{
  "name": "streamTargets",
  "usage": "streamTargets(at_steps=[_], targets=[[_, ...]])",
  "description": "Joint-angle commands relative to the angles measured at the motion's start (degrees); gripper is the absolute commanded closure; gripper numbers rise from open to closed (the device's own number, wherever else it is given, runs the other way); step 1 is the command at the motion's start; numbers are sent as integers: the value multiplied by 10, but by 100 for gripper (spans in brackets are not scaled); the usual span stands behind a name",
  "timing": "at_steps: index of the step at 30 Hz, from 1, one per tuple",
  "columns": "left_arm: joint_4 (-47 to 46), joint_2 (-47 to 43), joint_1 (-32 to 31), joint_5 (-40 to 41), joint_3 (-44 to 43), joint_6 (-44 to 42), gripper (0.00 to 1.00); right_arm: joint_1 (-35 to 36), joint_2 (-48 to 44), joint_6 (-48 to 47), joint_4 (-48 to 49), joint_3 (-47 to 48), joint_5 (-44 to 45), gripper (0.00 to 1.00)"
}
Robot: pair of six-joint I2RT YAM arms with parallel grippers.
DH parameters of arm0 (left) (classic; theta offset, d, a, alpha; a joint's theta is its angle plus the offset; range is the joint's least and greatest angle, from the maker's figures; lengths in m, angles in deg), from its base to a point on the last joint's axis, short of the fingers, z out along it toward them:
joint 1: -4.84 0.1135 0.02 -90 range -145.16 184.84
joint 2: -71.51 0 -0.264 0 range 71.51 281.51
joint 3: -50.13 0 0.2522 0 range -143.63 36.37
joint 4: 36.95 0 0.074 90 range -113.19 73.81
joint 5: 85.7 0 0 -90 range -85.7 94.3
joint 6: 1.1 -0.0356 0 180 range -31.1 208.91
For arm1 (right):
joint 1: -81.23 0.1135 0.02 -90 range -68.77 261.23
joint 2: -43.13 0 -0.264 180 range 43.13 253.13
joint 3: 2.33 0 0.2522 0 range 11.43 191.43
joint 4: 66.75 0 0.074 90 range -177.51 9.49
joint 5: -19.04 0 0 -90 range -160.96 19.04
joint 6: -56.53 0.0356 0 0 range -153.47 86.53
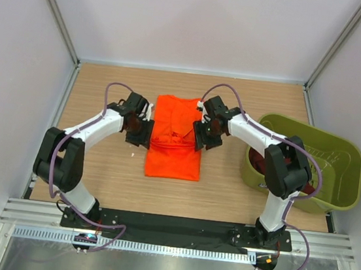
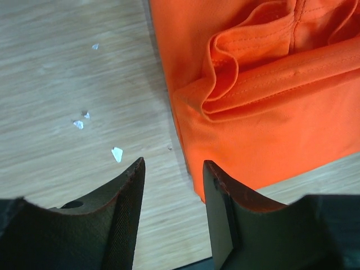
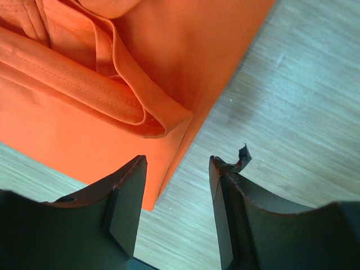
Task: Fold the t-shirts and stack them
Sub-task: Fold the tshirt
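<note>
The bright orange t-shirt lies partly folded in the middle of the table, with a folded hem across its middle. My left gripper is open and empty at the shirt's left edge; the left wrist view shows the shirt just beyond its fingers. My right gripper is open and empty at the shirt's right edge; the right wrist view shows the shirt between and beyond its fingers. The dark maroon shirt lies inside the tub, mostly hidden by my right arm.
An olive-green plastic tub stands at the right of the wooden table. White crumbs lie on the wood left of the shirt. Grey walls close in the back and sides.
</note>
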Motion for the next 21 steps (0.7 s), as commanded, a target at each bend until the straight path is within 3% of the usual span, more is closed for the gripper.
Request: streamTargets(at_steps=[1,13,21], targets=[[-61,1,-15,9,-3,-25,52,0,-6,-39,42,0,11,45],[-82,85,-19,10,-54,-58,55,0,43,-39,63,34,-22,48],[-74,96,-19,18,-95,-47,60,0,54,-4,68,55,-8,59]])
